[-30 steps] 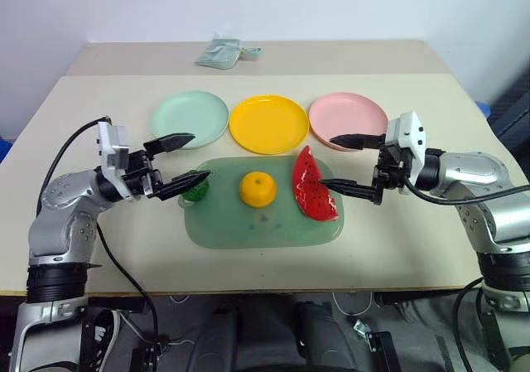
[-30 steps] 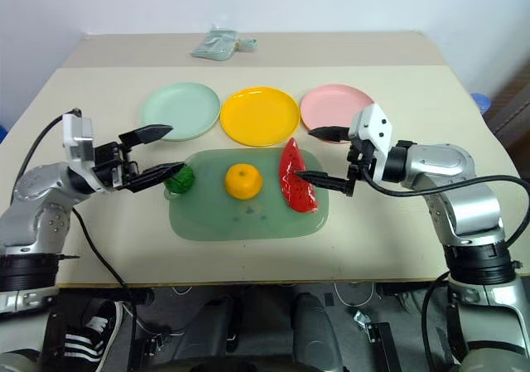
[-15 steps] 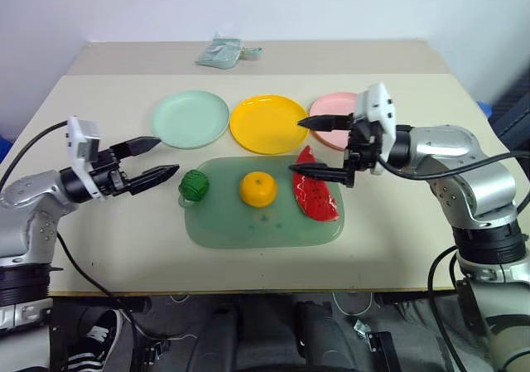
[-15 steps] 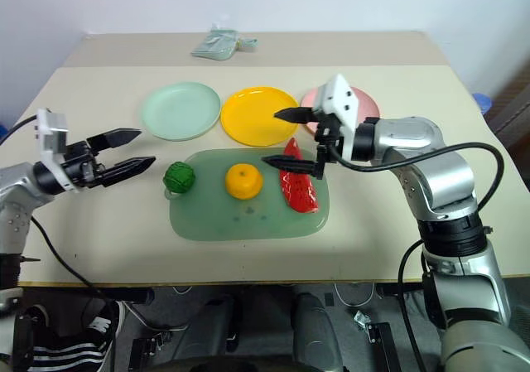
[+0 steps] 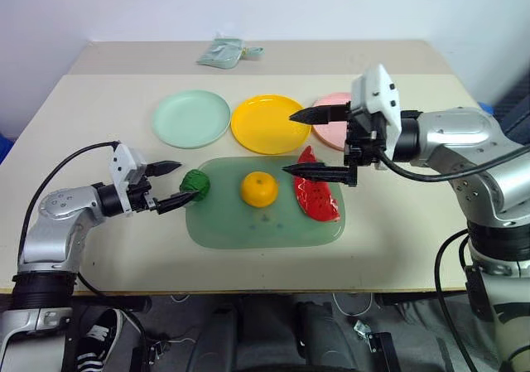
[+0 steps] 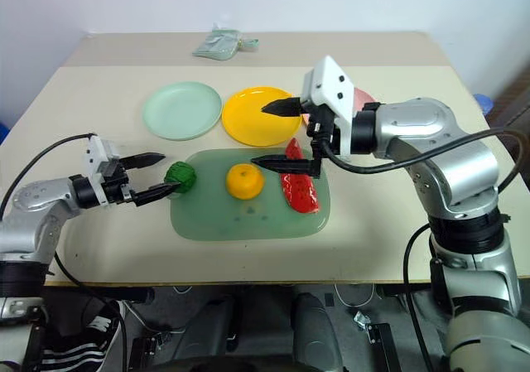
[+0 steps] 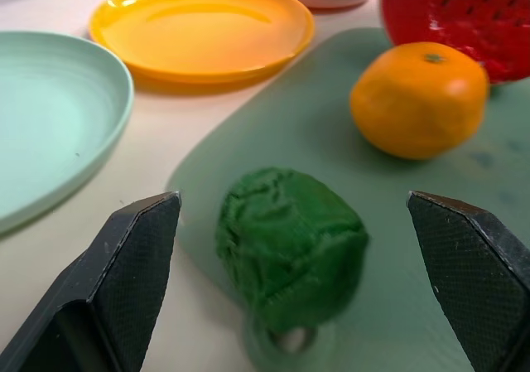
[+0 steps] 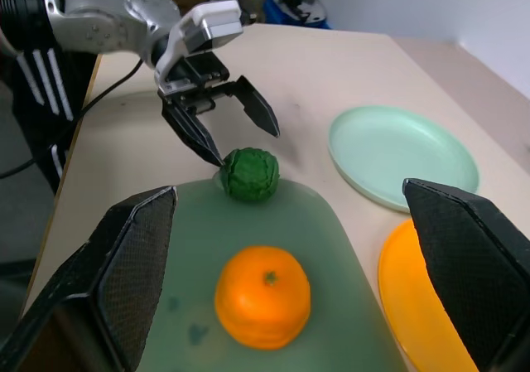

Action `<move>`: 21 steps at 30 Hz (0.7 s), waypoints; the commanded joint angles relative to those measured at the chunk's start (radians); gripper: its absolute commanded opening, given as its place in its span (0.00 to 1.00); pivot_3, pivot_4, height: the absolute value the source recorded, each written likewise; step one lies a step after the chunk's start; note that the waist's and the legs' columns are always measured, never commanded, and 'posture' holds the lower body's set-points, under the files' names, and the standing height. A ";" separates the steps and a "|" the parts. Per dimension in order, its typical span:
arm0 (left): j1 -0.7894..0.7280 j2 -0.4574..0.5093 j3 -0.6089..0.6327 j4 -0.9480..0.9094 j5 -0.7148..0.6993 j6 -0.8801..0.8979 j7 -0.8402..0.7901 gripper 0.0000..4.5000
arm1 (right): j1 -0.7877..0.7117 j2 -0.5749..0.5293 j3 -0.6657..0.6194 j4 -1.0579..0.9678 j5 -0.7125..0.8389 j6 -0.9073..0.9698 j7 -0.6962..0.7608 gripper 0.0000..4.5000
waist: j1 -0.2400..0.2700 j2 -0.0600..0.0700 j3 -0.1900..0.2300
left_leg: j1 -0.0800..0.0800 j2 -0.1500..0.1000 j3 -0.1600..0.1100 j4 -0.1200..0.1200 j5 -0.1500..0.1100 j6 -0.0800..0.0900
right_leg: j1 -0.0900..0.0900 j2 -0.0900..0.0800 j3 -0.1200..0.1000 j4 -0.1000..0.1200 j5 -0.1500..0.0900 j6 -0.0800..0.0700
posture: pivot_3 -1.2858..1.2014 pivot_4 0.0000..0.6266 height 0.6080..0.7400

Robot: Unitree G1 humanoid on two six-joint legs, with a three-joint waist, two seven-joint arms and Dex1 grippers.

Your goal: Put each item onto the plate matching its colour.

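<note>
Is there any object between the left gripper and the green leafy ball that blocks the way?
Nothing visible blocks it. The left gripper is open, and the green leafy ball sits right at its fingertips on the edge of the pale green mat.

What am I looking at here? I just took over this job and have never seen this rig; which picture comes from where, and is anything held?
It is a two-armed humanoid robot at a table. Two pictures come from its head, looking down over both arms; the other two come from cameras on each wrist, looking out between that arm's two black fingers.

On the table lie a green plate, a yellow plate and a pink plate, and nearer the robot a pale green mat. On the mat sit a green ball, an orange and a watermelon wedge.

The left end effector is open, level with the green ball, one fingertip about at it. The right end effector is open above the mat, beside the wedge. Nothing is held; all three plates are empty.
</note>
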 commanded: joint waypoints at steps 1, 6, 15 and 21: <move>-0.021 -0.026 -0.016 0.015 0.015 -0.004 0.018 1.00 | 0.007 0.007 -0.030 -0.044 0.011 -0.020 -0.027 0.99 | -0.001 0.000 0.000 | 0.000 0.000 0.000 0.000 0.000 0.000 | 0.000 0.000 0.000 0.000 0.000 0.000 | 0.52 0.24 1.00; 0.000 -0.060 -0.047 0.051 0.041 0.000 0.031 1.00 | 0.024 0.008 -0.040 -0.060 0.018 -0.024 -0.050 0.99 | -0.002 0.000 0.000 | 0.000 0.000 0.000 0.000 0.000 0.000 | 0.000 0.000 0.000 0.000 0.000 0.000 | 0.52 0.24 1.00; -0.092 -0.112 0.041 0.075 0.006 -0.029 0.162 0.61 | 0.036 0.008 -0.043 -0.060 0.019 -0.037 -0.063 1.00 | 0.004 0.000 0.000 | 0.000 0.000 0.000 0.000 0.000 0.000 | 0.000 0.000 0.000 0.000 0.000 0.000 | 0.52 0.24 1.00; -0.282 -0.176 0.106 0.215 0.082 -0.106 0.432 0.61 | 0.023 0.025 -0.013 -0.029 -0.008 -0.060 -0.072 1.00 | 0.002 -0.001 0.000 | 0.000 0.000 -0.001 0.001 0.000 0.000 | 0.000 0.000 -0.001 0.001 0.000 0.000 | 0.52 0.24 1.00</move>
